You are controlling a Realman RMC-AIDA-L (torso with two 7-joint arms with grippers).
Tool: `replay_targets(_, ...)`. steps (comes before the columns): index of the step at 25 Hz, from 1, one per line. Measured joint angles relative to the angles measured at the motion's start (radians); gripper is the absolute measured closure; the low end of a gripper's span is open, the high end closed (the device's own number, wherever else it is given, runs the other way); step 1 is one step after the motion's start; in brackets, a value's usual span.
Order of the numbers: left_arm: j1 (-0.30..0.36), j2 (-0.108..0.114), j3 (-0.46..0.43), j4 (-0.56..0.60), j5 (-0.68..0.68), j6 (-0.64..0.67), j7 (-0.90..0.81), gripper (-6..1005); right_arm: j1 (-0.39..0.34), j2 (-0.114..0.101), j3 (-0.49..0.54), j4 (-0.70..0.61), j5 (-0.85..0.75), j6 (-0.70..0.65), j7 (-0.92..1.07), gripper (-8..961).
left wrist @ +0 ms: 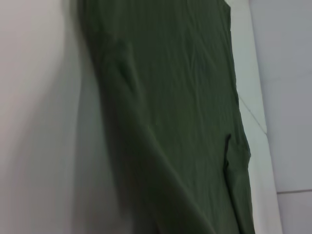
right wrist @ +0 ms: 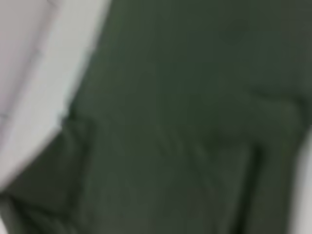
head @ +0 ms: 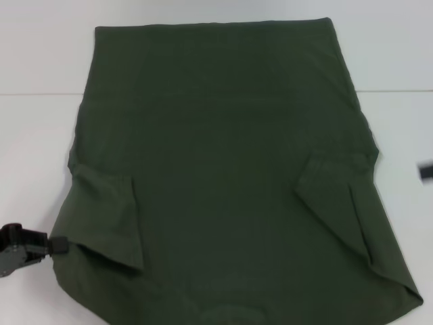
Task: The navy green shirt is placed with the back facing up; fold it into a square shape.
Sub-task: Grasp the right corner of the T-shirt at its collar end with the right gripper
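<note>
L gripper (head: pixel 57 245) at soft olive shirt (head: pixel 223 169) edge, grip unclear, sleeves folded in, white table (head: pixel 40 61).

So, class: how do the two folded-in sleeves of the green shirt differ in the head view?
The left sleeve is a broad flap with a straight inner edge; the right sleeve tapers to a point aimed inward. The left claw sits by the left sleeve's outer corner; the right claw's tip shows at the picture's edge, right of the right sleeve. Both lie flat on the navy green shirt.

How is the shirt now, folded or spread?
Mostly spread: the shirt lies flat on the table, only both sleeves folded inward. Left gripper at its edge.
</note>
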Motion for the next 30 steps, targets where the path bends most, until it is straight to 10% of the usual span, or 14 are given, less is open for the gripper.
replay_targets(8, -0.043, 0.011, -0.014, -0.059, -0.009, -0.058, 0.001, 984, -0.022, 0.006, 0.007, -0.032, -0.201, -0.062, -0.021, 284)
replay_targets(30, -0.056, 0.007, -0.037, -0.088, -0.04, -0.096, -0.008, 985, -0.034, 0.139, -0.031, -0.031, -0.291, 0.031, -0.135, 306)
